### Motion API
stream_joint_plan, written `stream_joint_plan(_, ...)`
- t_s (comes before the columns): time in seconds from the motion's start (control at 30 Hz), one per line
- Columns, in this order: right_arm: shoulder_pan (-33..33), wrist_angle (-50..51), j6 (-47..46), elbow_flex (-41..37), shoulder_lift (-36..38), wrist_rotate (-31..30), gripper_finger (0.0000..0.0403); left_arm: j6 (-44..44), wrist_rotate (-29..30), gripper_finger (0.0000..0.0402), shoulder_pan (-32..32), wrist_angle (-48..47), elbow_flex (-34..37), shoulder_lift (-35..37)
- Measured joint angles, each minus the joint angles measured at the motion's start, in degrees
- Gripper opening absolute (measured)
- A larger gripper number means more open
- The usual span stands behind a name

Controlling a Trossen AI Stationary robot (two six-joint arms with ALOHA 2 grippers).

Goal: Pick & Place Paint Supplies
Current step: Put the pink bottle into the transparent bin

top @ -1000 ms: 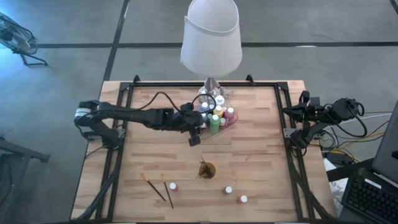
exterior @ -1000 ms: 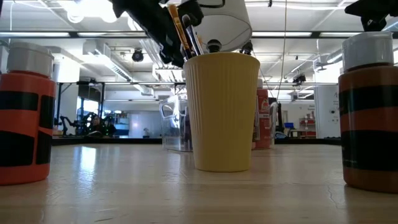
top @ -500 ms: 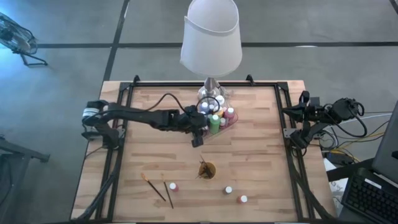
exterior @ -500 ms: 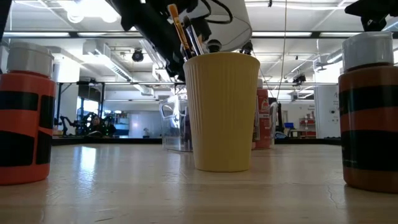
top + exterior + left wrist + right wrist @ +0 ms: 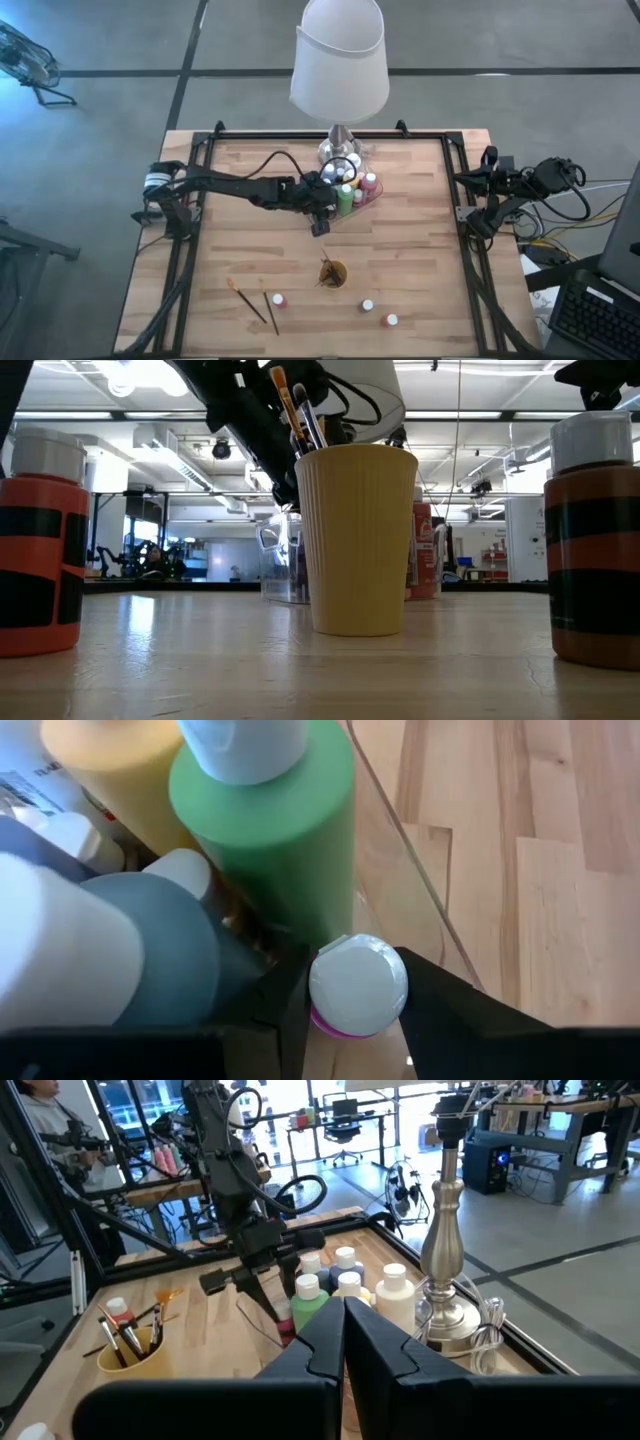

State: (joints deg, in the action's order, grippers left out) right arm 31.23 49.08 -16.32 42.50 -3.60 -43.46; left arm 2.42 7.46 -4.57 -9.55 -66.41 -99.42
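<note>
Your table [image 5: 400,240] is pale wood planks with visible grain and a soft sheen, framed by dark matt metal rails. At the top centre of the high view, the lamp's shade [image 5: 339,58] looks like matt white cloth or paper, over a shiny metal stem [image 5: 444,1250]. The tray [image 5: 415,870] is clear glossy plastic. The green bottle [image 5: 275,840] reads as smooth matt plastic with a satin white cap. The ribbed cup [image 5: 357,540] is matt. The left gripper [image 5: 350,995] fingers are matt black.
</note>
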Motion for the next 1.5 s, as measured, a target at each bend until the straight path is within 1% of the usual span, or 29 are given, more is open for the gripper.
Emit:
stream_joint_plan(0.17, 0.01, 0.00, 0.00, 0.00, 0.01, 0.00, 0.0008, 0.20, -1.05, 0.0133, -0.25, 1.55, 0.00, -0.65)
stream_joint_plan(0.57, 0.00, 0.00, 0.01, 0.00, 0.02, 0.00, 0.0008, 0.20, -1.08, 0.0133, -0.36, 1.73, 0.04, -1.07)
stream_joint_plan(0.87, 0.01, 0.00, 0.00, 0.00, 0.00, 0.00, 0.0008, -0.35, -0.90, 0.0133, -0.32, 3.14, -0.02, -2.98)
stream_joint_plan(1.27, 0.00, 0.00, 0.00, 0.00, 0.02, 0.02, 0.0008, 0.48, -0.96, 0.0134, -0.36, 2.90, -0.02, -2.71)
stream_joint_plan(1.37, 0.01, 0.00, 0.00, 0.00, 0.00, 0.00, 0.0008, 0.58, -0.99, 0.0142, -0.36, 2.53, -0.33, -2.71)
stream_joint_plan(1.5, -0.01, 0.00, 0.00, 0.00, 0.01, 0.00, 0.0008, 0.70, -1.12, 0.0168, -0.38, 2.39, -0.92, -2.71)
